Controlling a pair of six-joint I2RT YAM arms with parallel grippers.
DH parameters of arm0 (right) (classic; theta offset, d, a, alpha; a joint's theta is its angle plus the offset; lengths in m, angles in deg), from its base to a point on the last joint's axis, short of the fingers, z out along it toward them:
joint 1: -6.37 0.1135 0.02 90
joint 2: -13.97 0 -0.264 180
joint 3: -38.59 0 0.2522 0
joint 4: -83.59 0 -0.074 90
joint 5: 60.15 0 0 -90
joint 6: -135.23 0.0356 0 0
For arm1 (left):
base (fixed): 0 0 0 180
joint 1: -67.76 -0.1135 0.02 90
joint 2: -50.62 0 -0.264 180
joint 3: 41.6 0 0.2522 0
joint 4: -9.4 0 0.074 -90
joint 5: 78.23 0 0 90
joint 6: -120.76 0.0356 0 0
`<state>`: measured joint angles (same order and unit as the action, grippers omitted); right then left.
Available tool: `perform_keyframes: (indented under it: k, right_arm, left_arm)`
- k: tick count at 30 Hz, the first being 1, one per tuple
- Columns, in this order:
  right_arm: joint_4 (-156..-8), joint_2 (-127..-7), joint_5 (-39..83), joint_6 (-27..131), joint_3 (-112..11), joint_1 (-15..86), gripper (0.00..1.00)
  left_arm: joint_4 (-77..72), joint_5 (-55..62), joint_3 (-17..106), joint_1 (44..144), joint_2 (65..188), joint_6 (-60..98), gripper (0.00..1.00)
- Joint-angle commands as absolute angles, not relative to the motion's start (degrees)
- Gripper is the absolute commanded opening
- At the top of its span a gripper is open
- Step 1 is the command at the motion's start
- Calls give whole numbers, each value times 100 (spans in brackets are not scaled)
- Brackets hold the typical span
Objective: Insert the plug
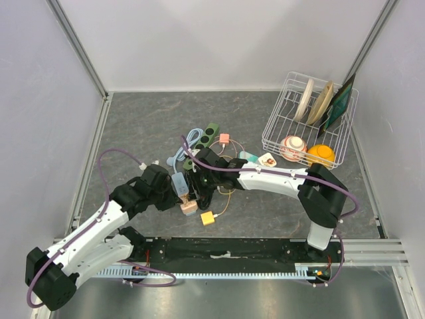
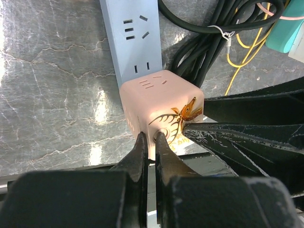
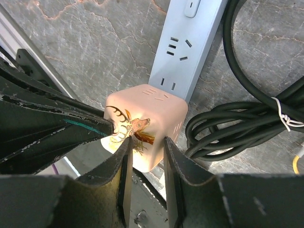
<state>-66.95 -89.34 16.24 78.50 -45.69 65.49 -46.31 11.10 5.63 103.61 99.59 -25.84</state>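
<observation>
A pink cube plug [image 2: 159,102] with a deer picture sits on the near end of a light blue power strip [image 2: 133,38], which lies flat on the table. It also shows in the right wrist view [image 3: 152,111] and the top view [image 1: 189,208]. My left gripper [image 2: 149,137] is shut, its tips touching the cube's near face. My right gripper [image 3: 145,142] is closed round the cube's lower corner, from the other side. Its fingers [image 2: 237,137] show in the left wrist view, meeting the cube's right edge.
A coiled black cable [image 3: 237,123] lies right beside the strip. A yellow cube plug [image 1: 208,218] with its cord, a green power strip [image 1: 207,135], a pink plug [image 1: 224,139] and a blue cable [image 1: 190,141] lie nearby. A white dish rack [image 1: 275,136] stands at the back right.
</observation>
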Motion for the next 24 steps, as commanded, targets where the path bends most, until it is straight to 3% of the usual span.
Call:
perform_keyframes:
  k: [1, 6, 9, 19, 21, 24]
  right_arm:
    - [-6447, -9923, 1859, 7511, -4644, 7326, 20]
    - [-6270, -9950, 2168, 7388, -4645, 7414, 20]
    - [-6331, -9714, 2264, 7344, -4706, 7414, 20]
    - [-6489, -8430, 3124, 7142, -5612, 6852, 54]
    - [-6525, -7993, 3292, 7107, -5498, 6607, 61]
    - [-6577, -7316, 3819, 7019, -5043, 6299, 69]
  left_arm:
    - [-4655, 711, -420, 10687, 10494, -2918, 4]
    - [-4655, 711, -464, 10687, 10362, -2989, 7]
    - [-4751, 851, -307, 10687, 10231, -2954, 14]
    - [-5410, 1755, 1346, 10687, 10036, -2462, 77]
    - [-5559, 1844, 1644, 10687, 10098, -2365, 82]
    - [-5569, 1792, 1856, 10687, 10256, -2295, 84]
